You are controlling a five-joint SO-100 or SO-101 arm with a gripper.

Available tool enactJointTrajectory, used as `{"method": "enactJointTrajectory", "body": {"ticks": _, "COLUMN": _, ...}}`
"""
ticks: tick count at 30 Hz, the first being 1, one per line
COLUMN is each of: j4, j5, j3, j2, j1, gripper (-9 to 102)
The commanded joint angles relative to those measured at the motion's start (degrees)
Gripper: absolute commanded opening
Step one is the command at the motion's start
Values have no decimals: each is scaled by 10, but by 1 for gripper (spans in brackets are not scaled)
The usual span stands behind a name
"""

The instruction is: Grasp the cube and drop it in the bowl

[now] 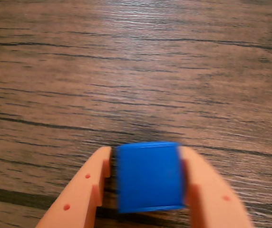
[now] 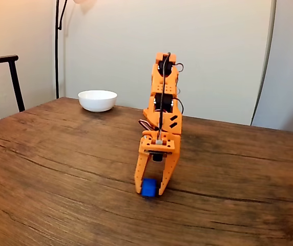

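Fixed view, left to right: white bowl (image 2: 97,100) at the far left of the tabletop (image 2: 54,169), well apart from the arm. Gripper (image 2: 149,190) lowered at centre, jaws closing around the blue cube (image 2: 148,188), which rests on the wood.

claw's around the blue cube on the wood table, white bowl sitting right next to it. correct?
Not quite. The claw does bracket the blue cube on the wooden table, but the white bowl is not next to it. The fixed view shows the bowl far off, near the table's back edge, to the left of the orange arm.
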Motion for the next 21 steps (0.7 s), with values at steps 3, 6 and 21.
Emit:
{"method": "enactJointTrajectory", "body": {"ticks": 3, "j4": 11, "j5": -2, "j3": 4, "j2": 0, "j1": -3, "gripper": 11}}
{"method": "enactJointTrajectory", "body": {"ticks": 6, "j4": 11, "j5": -2, "j3": 4, "j2": 0, "j1": -3, "gripper": 11}}
{"method": "enactJointTrajectory", "body": {"ticks": 21, "j4": 11, "j5": 0, "j3": -6, "j2": 10, "j1": -4, "gripper": 11}}
